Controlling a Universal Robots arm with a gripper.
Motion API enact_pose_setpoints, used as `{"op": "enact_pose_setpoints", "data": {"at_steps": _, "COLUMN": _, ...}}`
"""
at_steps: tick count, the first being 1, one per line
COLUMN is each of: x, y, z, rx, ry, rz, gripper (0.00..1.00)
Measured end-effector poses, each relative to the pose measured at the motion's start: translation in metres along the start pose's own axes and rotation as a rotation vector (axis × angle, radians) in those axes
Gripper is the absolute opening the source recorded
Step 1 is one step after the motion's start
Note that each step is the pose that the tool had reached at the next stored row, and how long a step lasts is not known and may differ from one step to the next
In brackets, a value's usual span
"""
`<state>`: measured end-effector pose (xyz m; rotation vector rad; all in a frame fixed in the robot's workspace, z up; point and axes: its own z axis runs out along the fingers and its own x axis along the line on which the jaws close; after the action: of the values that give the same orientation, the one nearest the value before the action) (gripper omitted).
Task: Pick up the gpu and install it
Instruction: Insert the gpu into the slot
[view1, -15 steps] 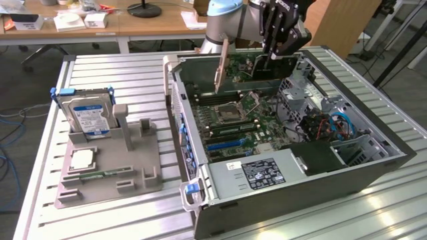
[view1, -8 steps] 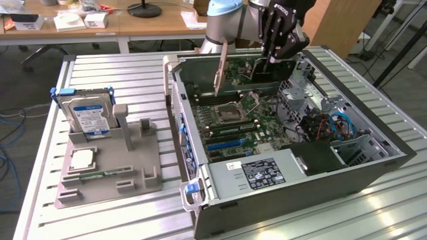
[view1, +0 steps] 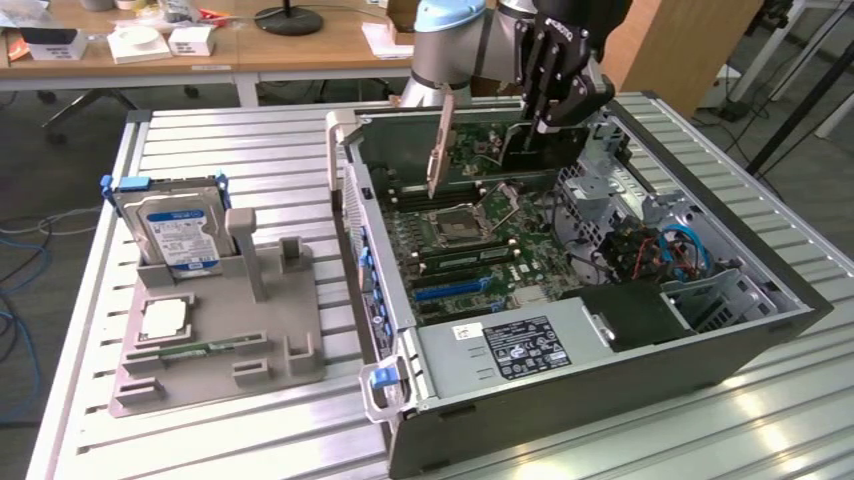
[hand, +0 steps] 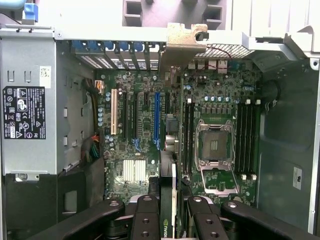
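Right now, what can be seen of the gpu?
The gpu is a slim dark board, seen edge-on from the wrist view, with a grey metal end bracket at one end. It stands upright on edge, clamped on both faces by the hand. It hangs over the motherboard inside the open computer case. It looks raised above the slots, not seated. Whether its lower edge touches anything I cannot tell.

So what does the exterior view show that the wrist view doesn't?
Exterior view: the hard drive standing upright on the exterior view's left of the computer case, the arm, and the desks behind. Wrist view: the graphics card seen edge-on with its logo, gripped in the pincer over the motherboard. Both: the processor socket, the blue slot and the labelled power supply.
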<state>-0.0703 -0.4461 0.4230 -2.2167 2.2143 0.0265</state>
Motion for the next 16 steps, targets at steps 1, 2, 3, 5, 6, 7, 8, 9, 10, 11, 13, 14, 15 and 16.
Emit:
{"op": "enact_pose_setpoints", "data": {"at_steps": 1, "x": 0.0, "y": 0.0, "z": 0.0001, "rx": 0.0, "ry": -0.0001, "rz": 0.0, "gripper": 0.26}}
{"op": "enact_pose_setpoints", "data": {"at_steps": 2, "x": 0.0, "y": 0.0, "z": 0.0, "rx": 0.0, "ry": -0.0001, "rz": 0.0, "gripper": 0.26}}
{"op": "enact_pose_setpoints", "data": {"at_steps": 3, "x": 0.0, "y": 0.0, "z": 0.0001, "rx": 0.0001, "ry": -0.0002, "rz": 0.0, "gripper": 0.26}}
{"op": "enact_pose_setpoints", "data": {"at_steps": 5, "x": 0.0, "y": 0.0, "z": 0.001, "rx": 0.0002, "ry": -0.0005, "rz": 0.0, "gripper": 0.26}}
{"op": "enact_pose_setpoints", "data": {"at_steps": 6, "x": 0.0, "y": 0.0, "z": 0.0019, "rx": 0.0003, "ry": -0.0005, "rz": 0.0, "gripper": 0.26}}
{"op": "enact_pose_setpoints", "data": {"at_steps": 7, "x": 0.0, "y": 0.0, "z": 0.0027, "rx": 0.0002, "ry": -0.0006, "rz": 0.0, "gripper": 0.26}}
{"op": "enact_pose_setpoints", "data": {"at_steps": 8, "x": 0.0, "y": 0.0, "z": 0.0038, "rx": 0.0002, "ry": -0.0008, "rz": 0.0, "gripper": 0.26}}
{"op": "enact_pose_setpoints", "data": {"at_steps": 9, "x": 0.0, "y": 0.0, "z": 0.0049, "rx": 0.0002, "ry": -0.0008, "rz": 0.0, "gripper": 0.26}}
{"op": "enact_pose_setpoints", "data": {"at_steps": 10, "x": 0.0, "y": 0.0, "z": 0.0061, "rx": 0.0002, "ry": -0.0009, "rz": 0.0, "gripper": 0.26}}
{"op": "enact_pose_setpoints", "data": {"at_steps": 11, "x": 0.0, "y": 0.0, "z": 0.0073, "rx": 0.0002, "ry": -0.0009, "rz": 0.0, "gripper": 0.26}}
{"op": "enact_pose_setpoints", "data": {"at_steps": 13, "x": 0.0, "y": 0.0, "z": 0.0099, "rx": 0.0002, "ry": -0.0009, "rz": 0.0, "gripper": 0.26}}
{"op": "enact_pose_setpoints", "data": {"at_steps": 14, "x": 0.0, "y": -0.0001, "z": 0.0113, "rx": 0.0002, "ry": -0.0009, "rz": 0.0, "gripper": 0.26}}
{"op": "enact_pose_setpoints", "data": {"at_steps": 15, "x": 0.0, "y": -0.0001, "z": 0.0126, "rx": 0.0002, "ry": -0.0009, "rz": 0.0, "gripper": 0.26}}
{"op": "enact_pose_setpoints", "data": {"at_steps": 16, "x": 0.0, "y": -0.0001, "z": 0.0139, "rx": 0.0002, "ry": -0.0009, "rz": 0.0, "gripper": 0.26}}
